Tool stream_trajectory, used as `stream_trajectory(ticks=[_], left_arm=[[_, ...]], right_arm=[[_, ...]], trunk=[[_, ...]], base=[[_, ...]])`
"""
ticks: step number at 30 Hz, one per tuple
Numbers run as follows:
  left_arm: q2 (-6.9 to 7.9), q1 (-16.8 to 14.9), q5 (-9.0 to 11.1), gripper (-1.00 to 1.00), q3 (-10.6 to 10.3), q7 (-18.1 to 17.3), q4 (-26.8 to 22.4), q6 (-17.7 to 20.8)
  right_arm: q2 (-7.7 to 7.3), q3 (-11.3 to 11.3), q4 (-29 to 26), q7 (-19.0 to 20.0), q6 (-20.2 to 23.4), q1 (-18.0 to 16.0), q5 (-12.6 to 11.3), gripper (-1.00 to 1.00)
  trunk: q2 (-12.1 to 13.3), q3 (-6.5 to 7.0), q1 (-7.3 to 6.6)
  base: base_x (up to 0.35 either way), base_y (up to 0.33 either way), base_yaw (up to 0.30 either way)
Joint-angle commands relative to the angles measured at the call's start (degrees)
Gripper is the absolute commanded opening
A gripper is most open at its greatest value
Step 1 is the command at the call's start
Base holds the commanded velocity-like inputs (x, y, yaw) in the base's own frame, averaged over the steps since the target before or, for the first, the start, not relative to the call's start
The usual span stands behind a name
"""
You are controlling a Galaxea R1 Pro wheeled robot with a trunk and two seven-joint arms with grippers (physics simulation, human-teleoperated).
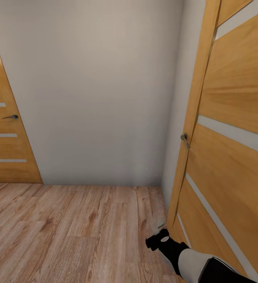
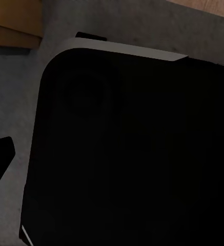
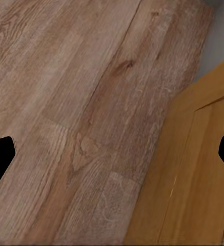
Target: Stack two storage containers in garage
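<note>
Near the closed wooden door [image 1: 231, 129] on wood-plank floor [image 1: 66, 232], we see our right tool [image 1: 159, 238] with fingers [image 3: 0, 156] spread apart, holding nothing. Left tool state: cannot tell. We see no containers.

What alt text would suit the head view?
A pale wall above wood-plank floor, with one wooden door at far left and another shut door close on the right. The right arm's tool hangs low beside that door.
</note>
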Motion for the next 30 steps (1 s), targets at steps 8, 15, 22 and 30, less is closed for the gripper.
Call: stream_trajectory(ticks=[8,15,22,30], left_arm=[[-0.01,0.02,0.29,1.0,-0.01,0.04,-0.06,-0.1],[-0.01,0.02,0.29,1.0,-0.02,0.04,-0.06,-0.1],[-0.01,0.02,0.23,1.0,-0.01,0.04,-0.06,-0.1],[-0.01,0.02,0.26,1.0,0.05,0.04,-0.06,-0.1]], right_arm=[[-0.14,0.41,0.26,0.3,-0.13,4.17,-4.13,1.0],[-0.42,0.47,0.32,0.41,0.1,4.55,-7.26,1.0],[-0.65,0.48,0.35,0.43,-0.1,6.14,-7.53,1.0],[-3.02,0.61,0.27,0.41,-1.27,13.26,-7.51,1.0]], trunk=[[-0.03,-0.05,0.0],[-0.03,-0.05,0.0],[-0.03,-0.05,0.0],[-0.03,-0.05,0.0]], base=[[0.0,0.0,0.0],[0.0,0.0,0.0],[0.0,0.0,0.0],[0.0,0.0,0.0]])
